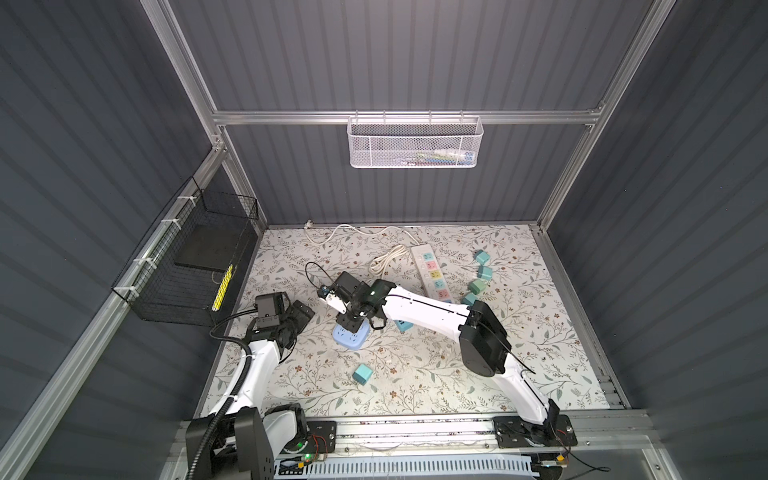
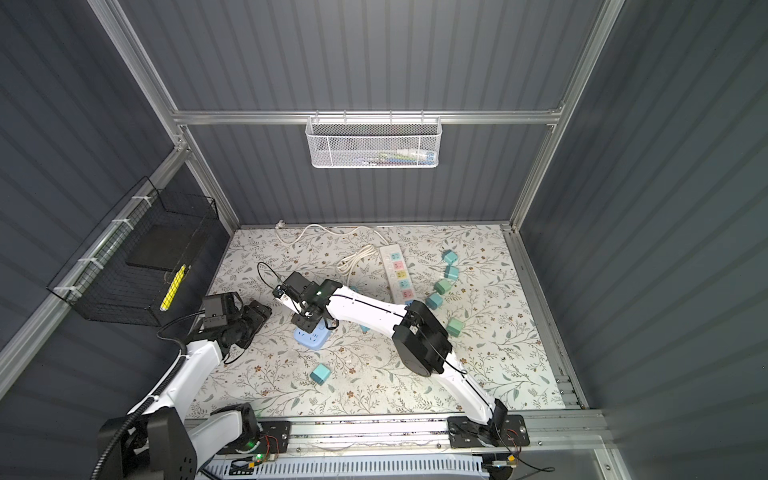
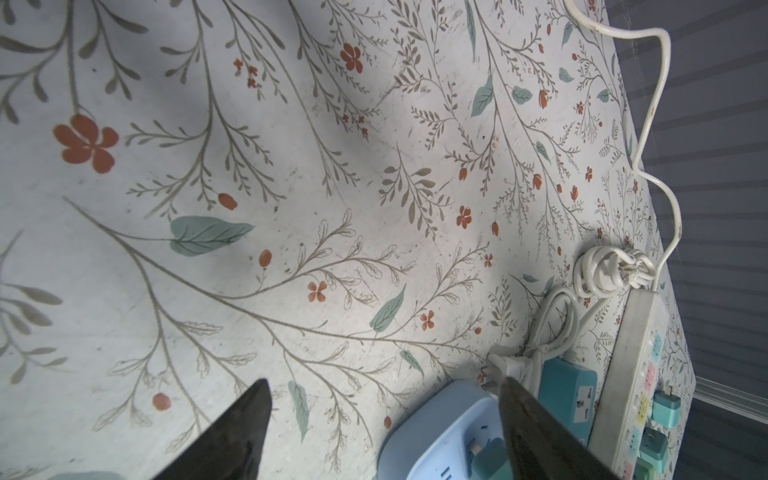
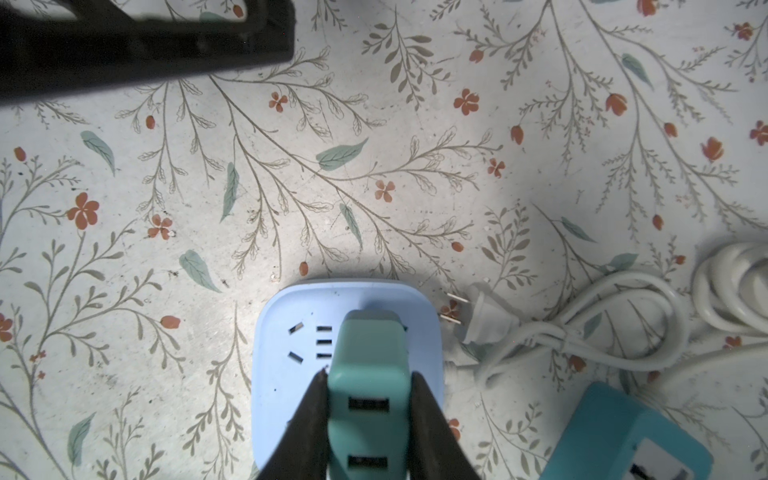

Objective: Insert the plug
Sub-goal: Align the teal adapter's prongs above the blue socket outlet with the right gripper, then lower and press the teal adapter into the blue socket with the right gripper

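Observation:
A teal plug (image 4: pixel 370 345) with two USB slots stands over the light blue socket block (image 4: pixel 286 374), and my right gripper (image 4: pixel 370 374) is shut on its sides. In the left wrist view a metal prong shows between the plug (image 3: pixel 490 457) and the socket block (image 3: pixel 432 436). In both top views the right gripper (image 1: pixel 353 322) (image 2: pixel 305 322) points down onto the socket block (image 1: pixel 351 338) (image 2: pixel 309 338). My left gripper (image 1: pixel 305 313) (image 2: pixel 259 311) (image 3: pixel 384 382) hangs open just left of the block, holding nothing.
A white power strip (image 1: pixel 432 272) with coloured sockets lies at the back, its coiled cable (image 1: pixel 386 259) beside it. A white two-prong plug (image 4: pixel 486 318) lies next to the block. Several teal cubes (image 1: pixel 482 257) (image 1: pixel 362 374) are scattered about. A black wire basket (image 1: pixel 187 270) hangs on the left wall.

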You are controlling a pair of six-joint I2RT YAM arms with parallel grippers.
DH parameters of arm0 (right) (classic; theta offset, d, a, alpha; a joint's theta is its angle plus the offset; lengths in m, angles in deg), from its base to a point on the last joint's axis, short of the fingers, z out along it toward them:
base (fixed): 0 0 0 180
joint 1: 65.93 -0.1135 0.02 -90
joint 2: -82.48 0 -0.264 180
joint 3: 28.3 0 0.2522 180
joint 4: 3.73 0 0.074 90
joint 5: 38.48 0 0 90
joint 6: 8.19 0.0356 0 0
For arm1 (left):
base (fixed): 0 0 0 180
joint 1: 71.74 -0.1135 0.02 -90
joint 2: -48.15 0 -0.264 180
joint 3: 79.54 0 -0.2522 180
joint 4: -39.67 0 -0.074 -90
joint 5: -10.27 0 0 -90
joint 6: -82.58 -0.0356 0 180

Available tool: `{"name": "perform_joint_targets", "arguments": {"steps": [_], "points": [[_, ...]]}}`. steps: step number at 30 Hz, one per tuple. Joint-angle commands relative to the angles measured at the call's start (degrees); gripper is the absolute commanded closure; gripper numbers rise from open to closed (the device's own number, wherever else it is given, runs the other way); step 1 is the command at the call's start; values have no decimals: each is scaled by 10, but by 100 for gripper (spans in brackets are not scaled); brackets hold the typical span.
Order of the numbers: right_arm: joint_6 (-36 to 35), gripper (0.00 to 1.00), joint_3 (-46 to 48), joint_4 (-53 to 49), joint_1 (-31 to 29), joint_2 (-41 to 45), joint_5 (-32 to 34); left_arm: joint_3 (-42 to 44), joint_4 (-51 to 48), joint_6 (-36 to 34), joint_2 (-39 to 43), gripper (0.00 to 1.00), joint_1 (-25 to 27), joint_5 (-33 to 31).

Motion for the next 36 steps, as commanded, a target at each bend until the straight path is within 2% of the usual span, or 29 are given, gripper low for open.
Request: {"name": "perform_joint_targets", "arguments": {"steps": [1, 8, 17, 23, 27, 36], "points": [[-15, 96, -8, -99, -2, -76, -10, -15, -1, -16, 3, 14, -2, 9], [-27, 99, -74, -165, 4, -109, -18, -18, -3, -16, 2, 14, -2, 13], [-18, 99, -19, -194, 16, -21, -22, -18, -4, -19, 6, 14, -2, 14], [-21, 100, -28, -226, 14, -3, 10, -16, -4, -21, 12, 14, -2, 18], [-21, 100, -23, -224, 15, 26, 5, -15, -2, -22, 14, 14, -2, 20], [-46, 100, -58, -270, 13, 27, 29, -12, 2, -25, 12, 15, -2, 29]]}}
